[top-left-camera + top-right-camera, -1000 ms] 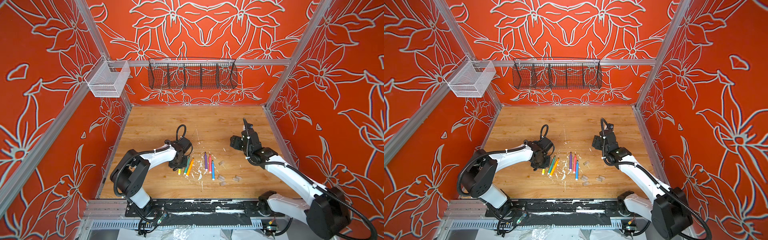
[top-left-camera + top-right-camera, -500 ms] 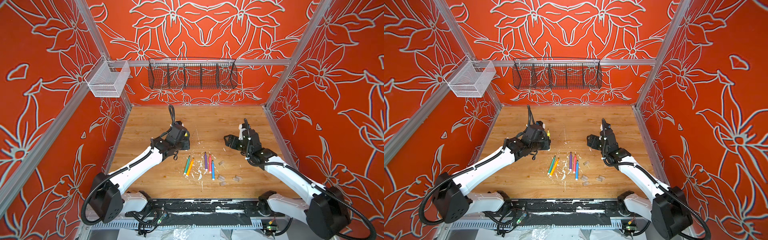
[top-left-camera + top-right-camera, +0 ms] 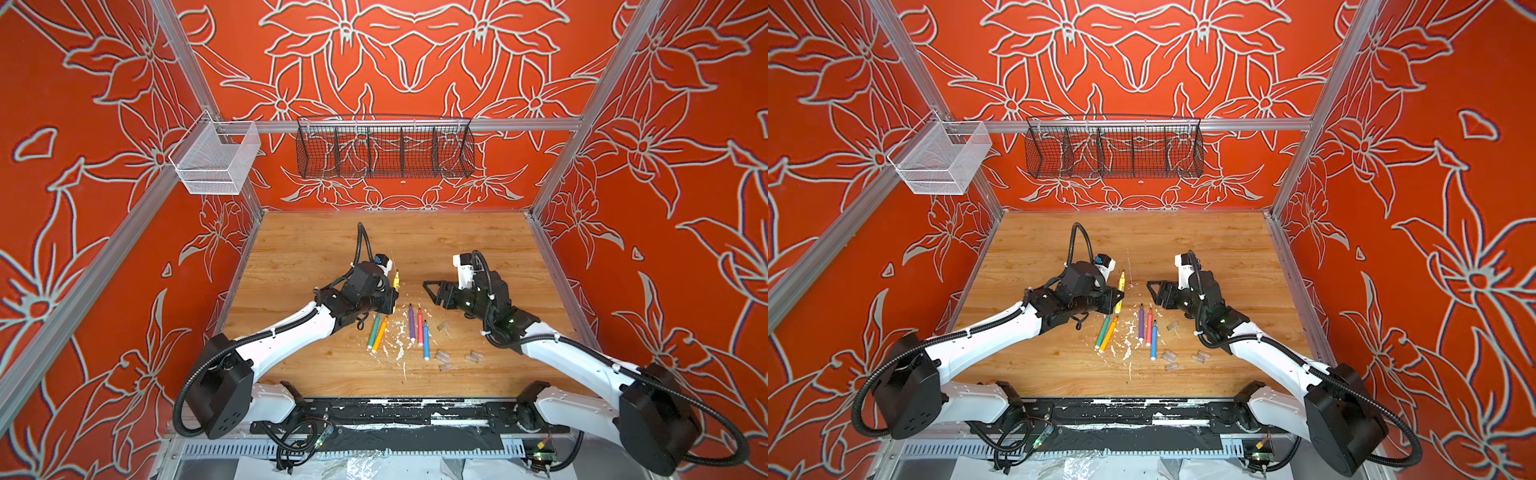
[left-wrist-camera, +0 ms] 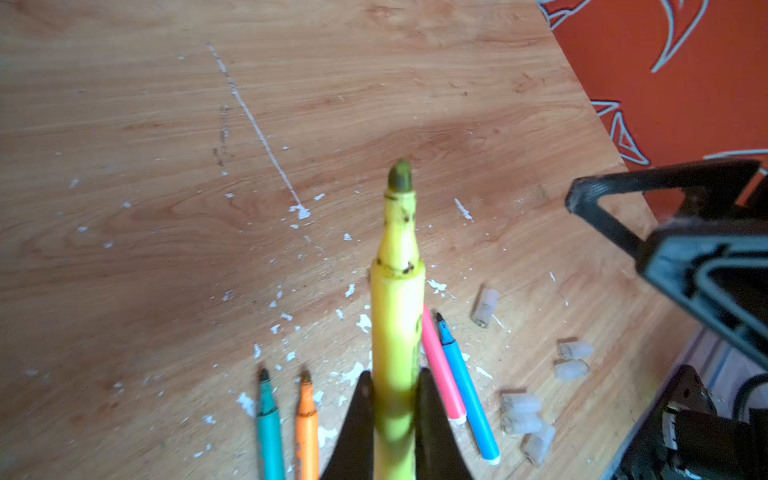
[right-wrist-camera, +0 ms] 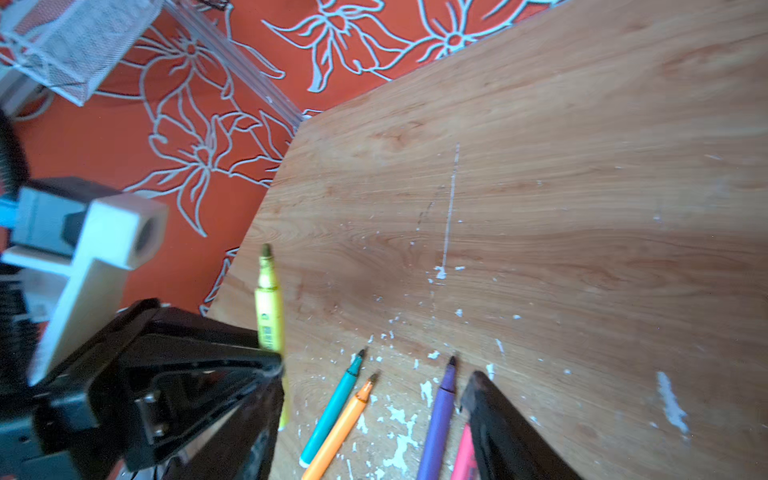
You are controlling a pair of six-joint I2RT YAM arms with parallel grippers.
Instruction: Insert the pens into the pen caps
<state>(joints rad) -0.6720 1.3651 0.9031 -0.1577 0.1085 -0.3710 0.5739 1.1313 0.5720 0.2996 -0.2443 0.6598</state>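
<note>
L gripper (image 4: 395,376) aloft, pinching yellow pen (image 4: 397,299).

2 white-shelled arms (image 3: 291,332) — black joints (image 3: 224,390), ribbed black cables (image 3: 365,245), white wrist-camera blocks (image 3: 462,270).

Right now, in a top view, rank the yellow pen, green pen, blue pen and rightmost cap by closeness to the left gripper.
1. yellow pen, clamped in the left gripper
2. green pen, left end of the row
3. blue pen, right end of the row
4. rightmost cap, farthest right
</note>
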